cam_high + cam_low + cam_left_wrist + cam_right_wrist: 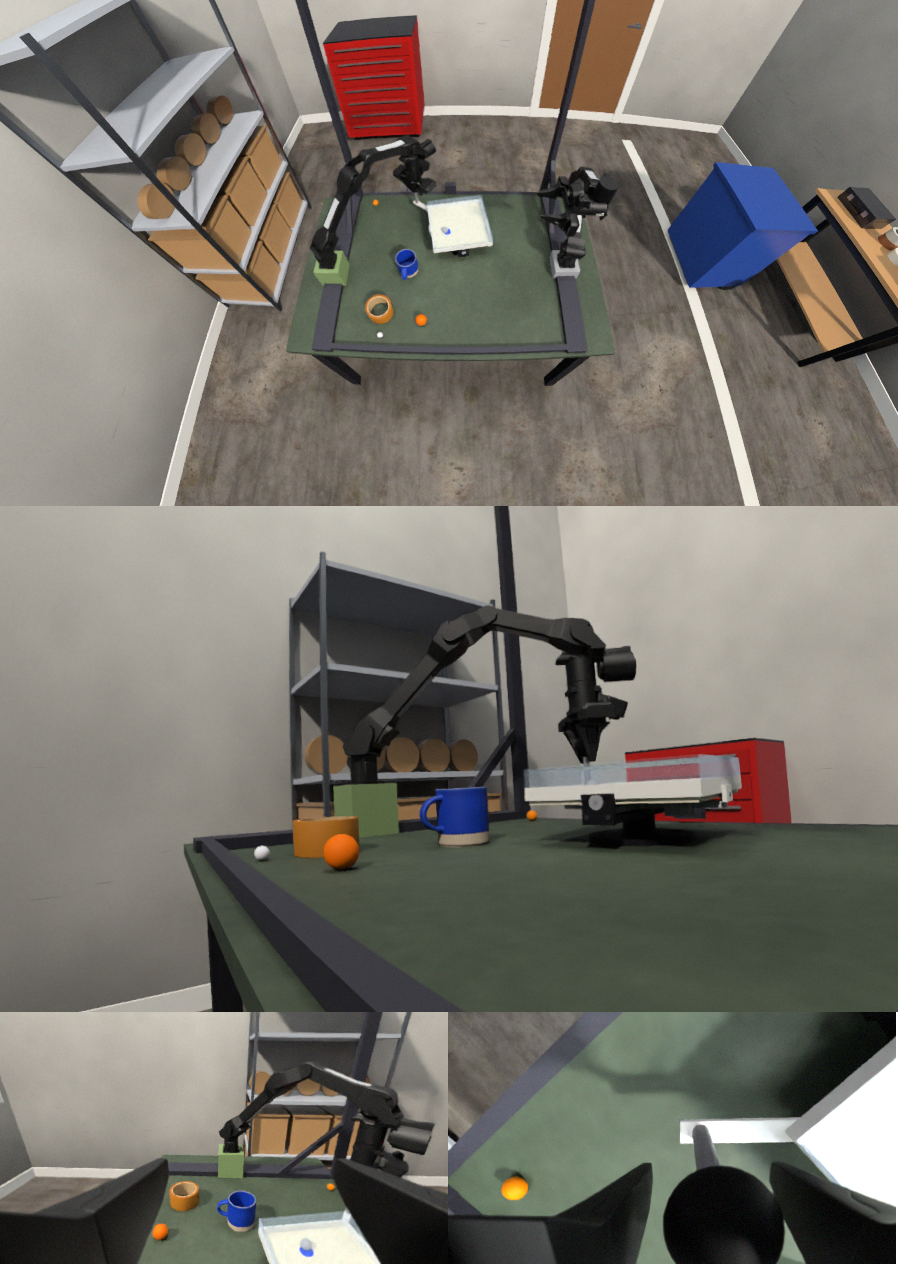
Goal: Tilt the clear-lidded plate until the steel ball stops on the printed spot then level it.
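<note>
The clear-lidded white plate (468, 223) (628, 792) (340, 1247) sits on a dark stand; it looks nearly level, and I cannot rule out a slight tilt. The steel ball (444, 230) (306, 1243) overlaps the blue printed spot (306, 1253); exact centring cannot be told. My right gripper (710, 1171) (586, 758) is partly open above a white bar (758, 1131) at the plate's corner. A black round knob (723, 1212) on a grey rod stands between its fingers, with a gap on one side. My left gripper (544, 206) (250, 1167) is open and empty, away from the plate.
A blue mug (406, 262) (463, 814) (241, 1209) stands near the plate. An orange pot (379, 309) (184, 1196), an orange ball (421, 319) and a white ball (379, 335) are nearer the front edge. A small orange ball (375, 202) (514, 1188) lies at the back corner.
</note>
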Controlling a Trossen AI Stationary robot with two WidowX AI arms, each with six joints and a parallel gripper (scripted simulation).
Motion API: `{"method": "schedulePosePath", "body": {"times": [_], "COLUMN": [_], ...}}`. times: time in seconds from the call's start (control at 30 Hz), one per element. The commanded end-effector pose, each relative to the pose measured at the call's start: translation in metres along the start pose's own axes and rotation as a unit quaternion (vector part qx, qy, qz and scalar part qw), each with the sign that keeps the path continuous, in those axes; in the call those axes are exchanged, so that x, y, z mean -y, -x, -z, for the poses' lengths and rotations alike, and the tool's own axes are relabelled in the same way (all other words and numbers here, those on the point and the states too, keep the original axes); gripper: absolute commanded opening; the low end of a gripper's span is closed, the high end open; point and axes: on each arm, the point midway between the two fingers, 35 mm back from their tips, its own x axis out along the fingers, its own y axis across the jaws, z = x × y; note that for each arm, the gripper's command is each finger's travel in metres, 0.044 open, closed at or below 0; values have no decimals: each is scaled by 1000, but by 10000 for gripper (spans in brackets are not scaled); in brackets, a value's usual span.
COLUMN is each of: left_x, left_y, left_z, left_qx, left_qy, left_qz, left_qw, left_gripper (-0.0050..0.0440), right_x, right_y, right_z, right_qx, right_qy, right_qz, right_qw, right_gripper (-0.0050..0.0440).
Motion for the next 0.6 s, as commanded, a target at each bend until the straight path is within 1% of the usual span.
{"method": "schedulePosePath", "body": {"times": [0.0, 0.57], "left_x": [1, 1], "left_y": [0, 0], "left_z": [-6, -6], "left_qx": [2, 2], "left_qy": [-11, -11], "left_qz": [0, 0], "left_qw": [1000, 1000], "left_gripper": [400, 400], "right_x": [-1, -1], "right_y": [13, 19], "right_z": [-5, -6], "right_qx": [19, 23], "right_qy": [0, 0], "right_qz": [1, 2], "right_qw": [1000, 1000], "right_gripper": [270, 270]}}
